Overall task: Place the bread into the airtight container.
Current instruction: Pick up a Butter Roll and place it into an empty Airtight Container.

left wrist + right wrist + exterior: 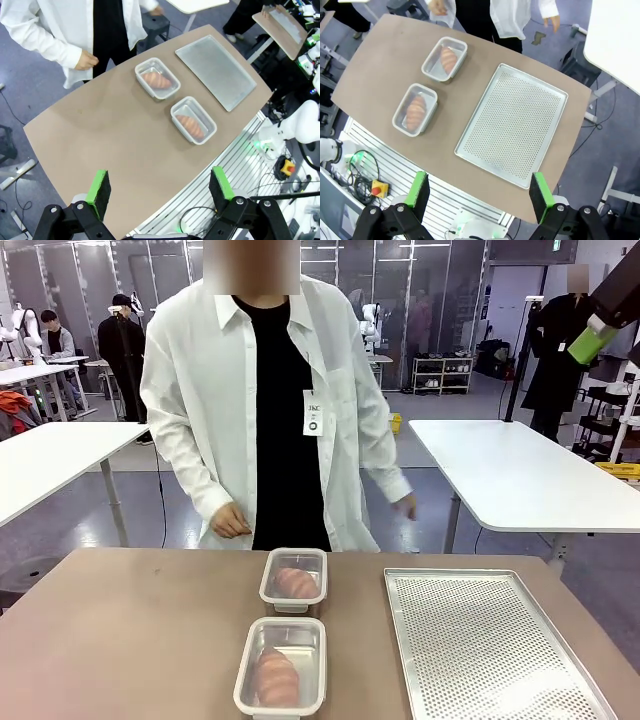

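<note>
Two clear airtight containers sit on the brown table, each holding a bread roll. The far container (294, 580) (157, 78) (444, 58) holds bread (296, 583) (156, 79) (448, 58). The near container (281, 667) (193, 120) (415, 109) holds bread (277, 676) (190, 125) (416, 109). My left gripper (159, 192) hangs open high above the table's near edge with nothing between its fingers. High over the tray side, my right gripper (477, 192) is open and holds nothing; one green pad (590, 343) shows at the upper right of the front view.
A perforated metal tray (490, 648) (216, 71) (512, 123) lies bare on the table's right part. A person in a white shirt stands at the far edge, hands (231, 523) (405, 506) hanging off the table. White tables stand behind.
</note>
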Available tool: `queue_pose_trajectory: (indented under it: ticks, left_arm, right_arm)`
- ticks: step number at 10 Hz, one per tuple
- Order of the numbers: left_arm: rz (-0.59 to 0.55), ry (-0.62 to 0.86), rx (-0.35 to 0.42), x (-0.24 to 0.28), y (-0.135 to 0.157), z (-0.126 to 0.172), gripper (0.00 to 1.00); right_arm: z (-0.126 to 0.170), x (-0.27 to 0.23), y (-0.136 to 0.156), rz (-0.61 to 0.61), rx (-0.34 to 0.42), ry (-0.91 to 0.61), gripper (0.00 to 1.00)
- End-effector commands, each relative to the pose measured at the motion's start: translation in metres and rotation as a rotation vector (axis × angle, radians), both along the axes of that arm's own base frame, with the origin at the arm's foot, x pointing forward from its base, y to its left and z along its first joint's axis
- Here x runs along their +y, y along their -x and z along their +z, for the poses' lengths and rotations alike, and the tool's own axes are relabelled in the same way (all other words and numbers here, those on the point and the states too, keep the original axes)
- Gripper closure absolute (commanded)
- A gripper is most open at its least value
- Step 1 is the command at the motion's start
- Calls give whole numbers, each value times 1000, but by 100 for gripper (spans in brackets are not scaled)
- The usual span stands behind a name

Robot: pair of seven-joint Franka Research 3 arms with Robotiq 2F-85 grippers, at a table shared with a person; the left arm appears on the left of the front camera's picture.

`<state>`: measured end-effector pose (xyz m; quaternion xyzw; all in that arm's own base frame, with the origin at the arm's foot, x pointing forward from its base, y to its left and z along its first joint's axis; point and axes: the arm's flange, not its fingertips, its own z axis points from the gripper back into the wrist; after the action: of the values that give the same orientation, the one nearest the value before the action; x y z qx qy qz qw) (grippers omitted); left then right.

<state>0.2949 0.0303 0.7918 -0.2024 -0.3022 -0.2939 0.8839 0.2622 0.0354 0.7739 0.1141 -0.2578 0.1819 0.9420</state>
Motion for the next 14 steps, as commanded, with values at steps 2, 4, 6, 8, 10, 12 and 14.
queue_pose_trajectory:
  ticks: [2,4,6,8,10,12,14]
  left_arm:
    - [-23,13,-4,-1,1,1,0]
    - [-23,13,-4,-1,1,1,0]
    - [-23,13,-4,-1,1,1,0]
    - [-23,13,-4,-1,1,1,0]
    - [-23,13,-4,-1,1,1,0]
    - [-23,13,-4,-1,1,1,0]
    - [-23,13,-4,-1,1,1,0]
  right_arm:
    - [0,-2,1,22,-2,-11,0]
    - [0,-2,1,22,-2,-11,0]
    - [0,-2,1,22,-2,-11,0]
    - [0,-2,1,22,-2,-11,0]
    - [0,-2,1,22,-2,-11,0]
    - [0,-2,1,22,-2,-11,0]
    - [0,-2,1,22,-2,-11,0]
